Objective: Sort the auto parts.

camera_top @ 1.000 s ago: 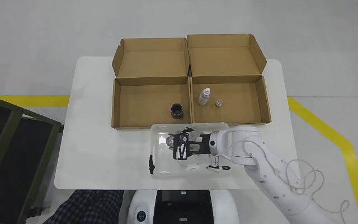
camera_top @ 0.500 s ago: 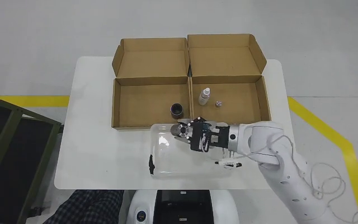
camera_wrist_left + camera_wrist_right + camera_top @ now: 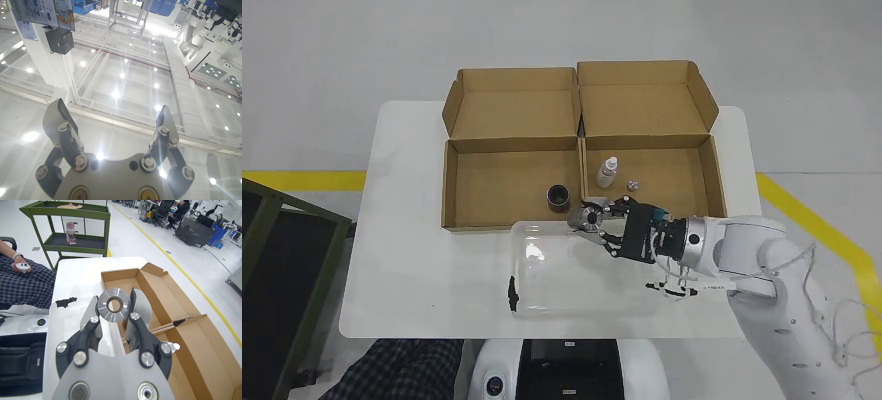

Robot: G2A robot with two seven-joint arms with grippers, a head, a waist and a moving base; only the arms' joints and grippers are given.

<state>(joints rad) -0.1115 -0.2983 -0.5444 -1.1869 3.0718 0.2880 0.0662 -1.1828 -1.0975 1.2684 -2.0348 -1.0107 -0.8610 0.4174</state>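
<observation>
Right gripper (image 3: 594,221) is clamping a silver metal ring (image 3: 589,217) by its rim, one finger pressing each side, and is hovering at the frame's centre, above the near edge where two cardboard boxes are meeting. A dark ring (image 3: 559,196) is lying in the left box (image 3: 492,185). A small bottle (image 3: 608,172) and a small part (image 3: 634,185) are lying in the right box (image 3: 677,180). A clear tray (image 3: 542,290) is sitting just below the boxes on the white table (image 3: 412,230). Left gripper (image 3: 113,113) is standing wide open, holding nothing, pointing at the ceiling.
</observation>
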